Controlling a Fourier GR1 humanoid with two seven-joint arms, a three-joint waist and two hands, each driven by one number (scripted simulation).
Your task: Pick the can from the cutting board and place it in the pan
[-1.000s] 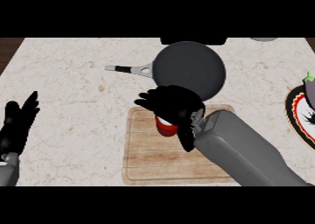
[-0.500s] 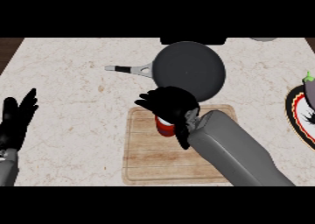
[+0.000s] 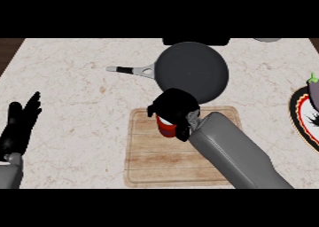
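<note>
- Head view: right hand (image 3: 177,105) curls round the can (image 3: 166,127), hiding its top.
- Can upright on the board (image 3: 149,159), pan (image 3: 192,71) just beyond.
- Left hand (image 3: 18,128) open, resting.

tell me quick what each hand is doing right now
Left hand: open, resting at the left edge, holding nothing.
Right hand: curled round the red can on the cutting board.

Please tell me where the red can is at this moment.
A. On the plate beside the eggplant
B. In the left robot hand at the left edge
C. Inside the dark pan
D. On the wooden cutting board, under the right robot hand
D. The red can stands on the cutting board, with the right robot hand curled round its top; the pan holds nothing.
</note>
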